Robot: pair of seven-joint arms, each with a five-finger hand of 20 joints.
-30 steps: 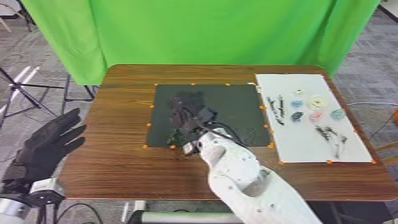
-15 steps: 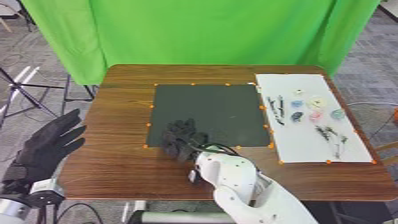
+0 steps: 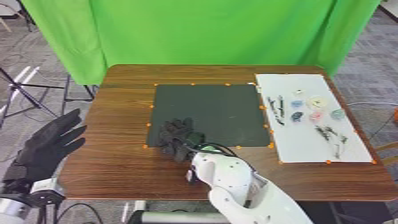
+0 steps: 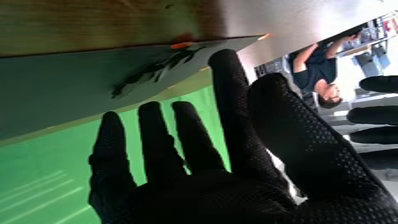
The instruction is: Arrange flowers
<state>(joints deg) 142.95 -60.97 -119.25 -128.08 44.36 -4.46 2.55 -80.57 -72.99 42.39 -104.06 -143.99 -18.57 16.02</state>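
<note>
My right hand (image 3: 180, 140) hovers over the near left part of the dark mat (image 3: 210, 110), fingers straight. In the right wrist view, the right hand (image 4: 213, 192) holds nothing, and a dark leafy sprig (image 4: 151, 72) lies on the mat beyond its fingers. The left hand (image 3: 43, 147) stays open beside the table's left edge; the left hand (image 4: 378, 115) also appears farther off in the right wrist view. On the white sheet (image 3: 298, 147) lie dark twigs (image 3: 281, 109), a cream flower (image 3: 317, 103), a pink flower (image 3: 315, 116), a teal flower (image 3: 338, 114), smaller blue ones and green sprigs (image 3: 333, 137).
Orange markers line the mat and the white sheet. Brown wooden table (image 3: 120, 115) surrounds the mat, with the white sheet along its right side. A green curtain (image 3: 204, 35) hangs behind the far edge.
The right hand and arm have drawn back from the middle of the mat toward its near left edge, uncovering the mat's far part. The left hand and the flowers have kept their places.
</note>
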